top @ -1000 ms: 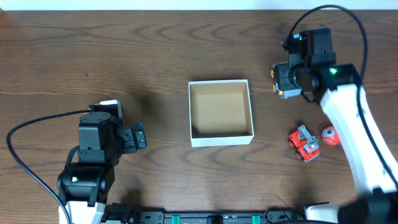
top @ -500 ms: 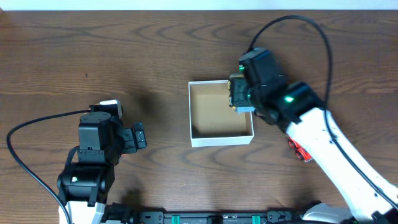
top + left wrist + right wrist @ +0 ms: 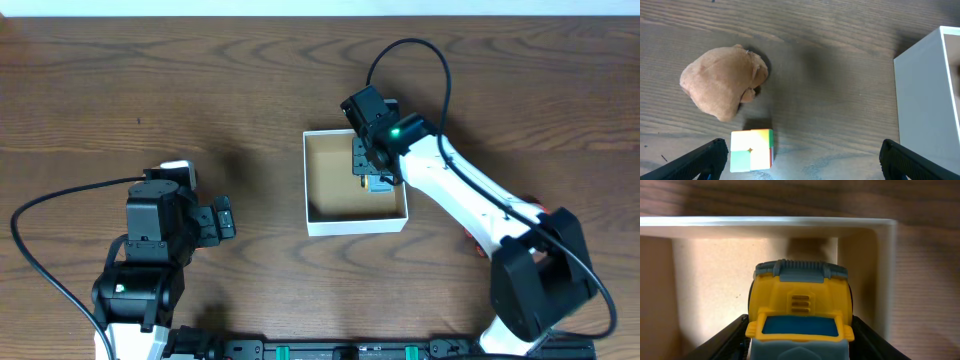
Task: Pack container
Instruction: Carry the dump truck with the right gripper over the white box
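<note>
The container (image 3: pixel 335 190) is a small square box with white walls and a tan inside, at the table's middle. My right gripper (image 3: pixel 371 168) hangs over its right half, shut on a yellow and blue toy truck (image 3: pixel 379 184). In the right wrist view the truck (image 3: pixel 800 297) sits between the fingers of the right gripper (image 3: pixel 800 332), inside the container's white walls (image 3: pixel 765 221). My left gripper (image 3: pixel 222 217) is open and empty, left of the container. In the left wrist view it (image 3: pixel 805 162) stands wide open above the table.
A brown plush toy (image 3: pixel 722 87) and a small colour cube (image 3: pixel 752 149) lie on the wood below my left gripper, with the container's white wall (image 3: pixel 925 100) to the right. A red thing (image 3: pixel 540 207) peeks out behind the right arm.
My right arm has swung left from the table's right side, carrying the toy truck to above the container's inside. The left arm has not moved.
</note>
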`<state>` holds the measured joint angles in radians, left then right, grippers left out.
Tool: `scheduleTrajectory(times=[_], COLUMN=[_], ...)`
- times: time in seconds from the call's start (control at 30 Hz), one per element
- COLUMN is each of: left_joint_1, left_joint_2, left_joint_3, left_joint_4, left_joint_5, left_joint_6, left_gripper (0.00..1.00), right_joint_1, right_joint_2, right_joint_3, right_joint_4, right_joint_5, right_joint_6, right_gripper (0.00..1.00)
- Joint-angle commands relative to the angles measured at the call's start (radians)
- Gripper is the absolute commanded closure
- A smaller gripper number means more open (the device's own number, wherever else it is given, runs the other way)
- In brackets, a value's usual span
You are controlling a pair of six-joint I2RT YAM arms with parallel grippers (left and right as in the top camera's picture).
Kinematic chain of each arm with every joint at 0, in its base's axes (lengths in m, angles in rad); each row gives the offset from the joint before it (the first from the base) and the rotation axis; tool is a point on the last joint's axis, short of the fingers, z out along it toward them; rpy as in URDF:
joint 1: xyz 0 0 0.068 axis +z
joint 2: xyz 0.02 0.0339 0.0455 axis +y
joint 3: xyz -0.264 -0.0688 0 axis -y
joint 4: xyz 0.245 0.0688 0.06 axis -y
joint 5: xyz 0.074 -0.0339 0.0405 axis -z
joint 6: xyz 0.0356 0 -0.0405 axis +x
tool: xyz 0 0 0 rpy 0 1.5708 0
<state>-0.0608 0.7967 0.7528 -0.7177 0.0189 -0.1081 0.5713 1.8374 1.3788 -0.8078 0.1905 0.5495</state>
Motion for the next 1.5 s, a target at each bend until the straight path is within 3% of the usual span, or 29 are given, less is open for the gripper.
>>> scheduleTrajectory(times=[0.0, 0.13, 0.33, 0.47, 0.5, 0.53, 0.9, 1.27, 1.47], left_joint_1=[-0.002, -0.002, -0.002, -0.002, -0.002, -0.002, -0.002, -0.002, -0.002], left_joint_2=[-0.001, -0.001, -0.001, -0.001, -0.001, -0.001, 0.0, 0.0, 0.0], left_joint_3=[0.026, 0.026, 0.026, 0.025, 0.025, 0.024, 0.024, 0.024, 0.024], left_joint_4=[0.0, 0.0, -0.005, -0.011, -0.011, -0.011, -0.011, -0.011, -0.011], left_joint_5=[-0.001, -0.001, -0.001, -0.001, -0.001, -0.001, -0.001, -0.001, -0.001], left_joint_6=[-0.006, -0.006, -0.006, -0.006, -0.006, -0.006, -0.006, -0.006, -0.006], left_gripper=[0.02, 0.02, 0.02, 0.02, 0.02, 0.02, 0.02, 0.02, 0.02], right_joint_1=[-0.002, -0.014, -0.023, -0.023, -0.022, -0.022, -0.022, -0.02, -0.02], right_joint_2=[0.035, 0.066, 0.077, 0.077, 0.077, 0.077, 0.077, 0.066, 0.011], right_joint_3=[0.007, 0.007, 0.007, 0.007, 0.007, 0.007, 0.007, 0.009, 0.009], right_joint_4=[0.018, 0.047, 0.066, 0.066, 0.066, 0.067, 0.076, 0.083, 0.084], right_joint_5=[0.007, 0.008, 0.008, 0.008, 0.008, 0.008, 0.008, 0.008, 0.049], right_joint_6=[-0.016, -0.016, -0.016, -0.016, -0.016, -0.016, -0.016, -0.016, -0.023], right_gripper=[0.98, 0.8, 0.69, 0.48, 0.37, 0.34, 0.28, 0.38, 0.37])
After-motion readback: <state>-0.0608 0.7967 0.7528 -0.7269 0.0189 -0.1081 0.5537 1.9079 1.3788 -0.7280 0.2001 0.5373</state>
